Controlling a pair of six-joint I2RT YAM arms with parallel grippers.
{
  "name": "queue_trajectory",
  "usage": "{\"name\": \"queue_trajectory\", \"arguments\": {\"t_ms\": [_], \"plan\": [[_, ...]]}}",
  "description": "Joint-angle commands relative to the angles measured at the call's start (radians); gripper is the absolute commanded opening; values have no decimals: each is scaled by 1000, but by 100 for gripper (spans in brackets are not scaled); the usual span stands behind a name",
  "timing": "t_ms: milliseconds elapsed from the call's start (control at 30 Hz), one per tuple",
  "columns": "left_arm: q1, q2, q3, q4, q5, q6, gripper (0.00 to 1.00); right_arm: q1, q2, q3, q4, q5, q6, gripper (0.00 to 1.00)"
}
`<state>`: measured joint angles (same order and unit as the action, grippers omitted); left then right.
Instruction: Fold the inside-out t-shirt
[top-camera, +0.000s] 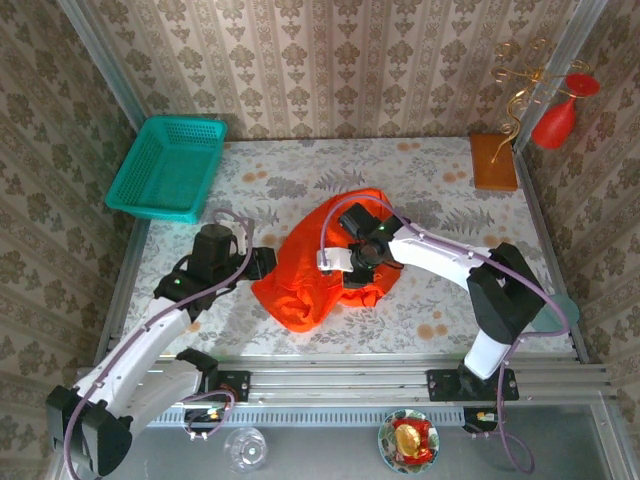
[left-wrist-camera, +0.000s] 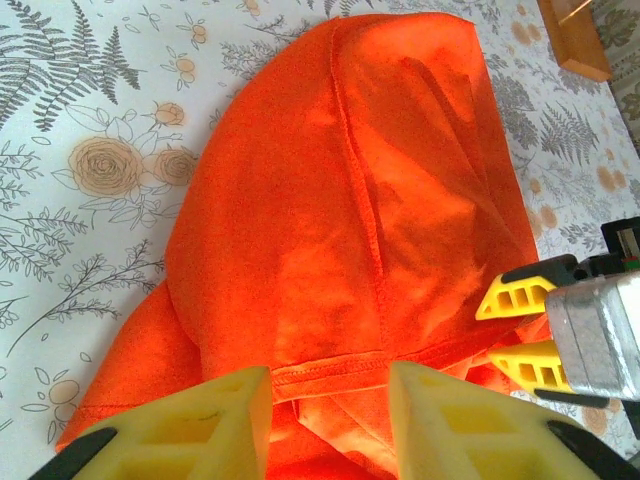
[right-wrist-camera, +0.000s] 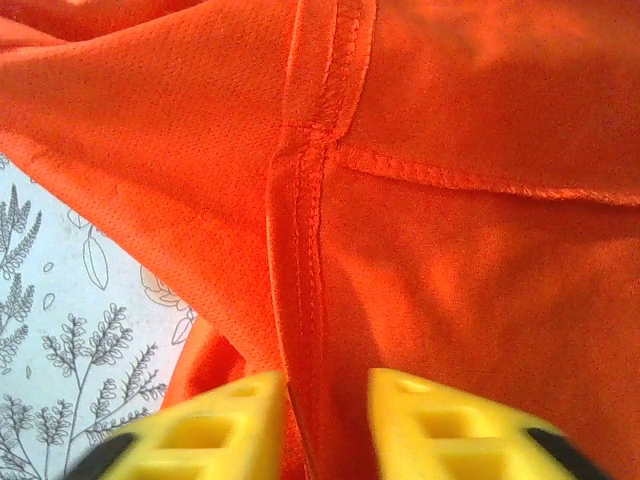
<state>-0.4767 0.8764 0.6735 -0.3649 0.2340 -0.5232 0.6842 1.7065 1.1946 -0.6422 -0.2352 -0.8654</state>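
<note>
The inside-out t-shirt (top-camera: 318, 268) lies bunched in a bright orange-red heap on the flowered table (top-camera: 440, 200), its seams showing. My left gripper (top-camera: 263, 264) is at the heap's left edge. In the left wrist view, cloth and a stitched hem (left-wrist-camera: 340, 368) fill the gap of the left gripper (left-wrist-camera: 330, 385), which is part open. My right gripper (top-camera: 352, 268) sits on the middle of the heap. In the right wrist view the right gripper (right-wrist-camera: 328, 385) is closing on a raised seam ridge (right-wrist-camera: 305, 240) between its yellow fingers. The left wrist view shows the right gripper (left-wrist-camera: 515, 330) at the cloth's right side.
A teal basket (top-camera: 168, 165) stands at the back left corner. A brown-orange block (top-camera: 493, 162) and a red vase (top-camera: 555, 122) are at the back right. A bowl of sweets (top-camera: 408, 440) and a glass (top-camera: 245, 448) sit below the near rail.
</note>
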Motion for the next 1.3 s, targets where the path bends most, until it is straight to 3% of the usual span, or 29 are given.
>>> {"name": "queue_trajectory", "arguments": {"t_ms": [0,100,300,500,700,1000,1133,1267], "plan": [[9,-14,-6,-20,25,6,36,5,1,30,-65,14,-22,13],[9,-10,1,-17,38,23,37,5,-25,23,-91,12,-22,0],[6,12,17,22,93,98,39,2,-136,-23,-62,-2,12,0],[-42,1,21,87,101,312,42,-30,-268,-69,21,-48,111,0],[-203,15,8,231,-3,625,67,-64,-353,-79,70,-66,196,0],[-312,259,107,324,10,761,80,-87,-402,-50,83,-65,280,0],[-337,374,158,327,-40,784,82,-95,-426,-52,91,-70,297,0],[-342,466,213,303,-21,795,82,-108,-452,-57,99,-75,310,0]]}}
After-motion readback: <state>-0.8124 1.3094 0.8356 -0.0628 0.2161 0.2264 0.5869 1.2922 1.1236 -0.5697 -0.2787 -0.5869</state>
